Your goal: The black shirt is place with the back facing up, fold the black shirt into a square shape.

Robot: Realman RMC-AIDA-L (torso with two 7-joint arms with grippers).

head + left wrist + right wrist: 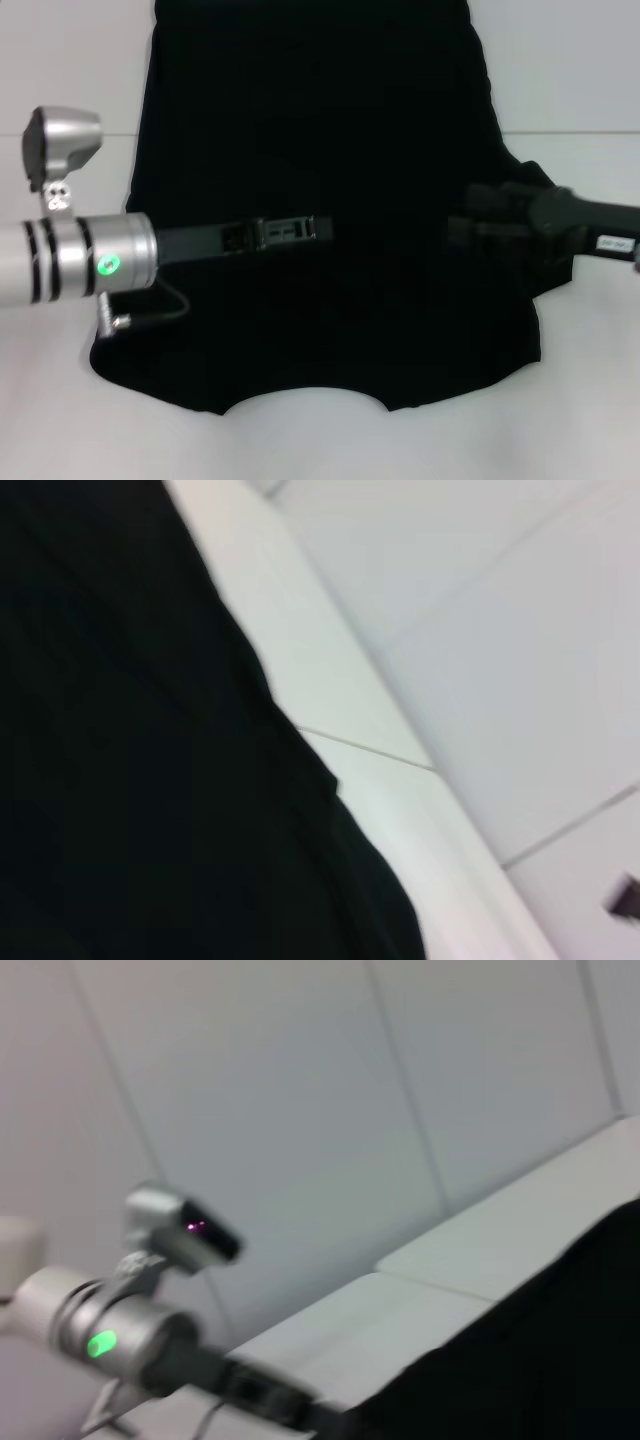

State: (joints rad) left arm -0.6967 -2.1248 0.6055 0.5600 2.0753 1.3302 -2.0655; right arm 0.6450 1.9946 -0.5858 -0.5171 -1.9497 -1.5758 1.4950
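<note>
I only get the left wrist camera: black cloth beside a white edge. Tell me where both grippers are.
Observer: The left gripper reaches in from the robot's left, over the middle of the black shirt.
Operator: Now the right one.
Observer: The right gripper is over the shirt's right side and points inward toward the left one, with a gap between them.
Operator: Describe how the shirt lies.
Observer: It is spread flat on the white table with the curved neckline nearest the robot. No lettering shows.
</note>
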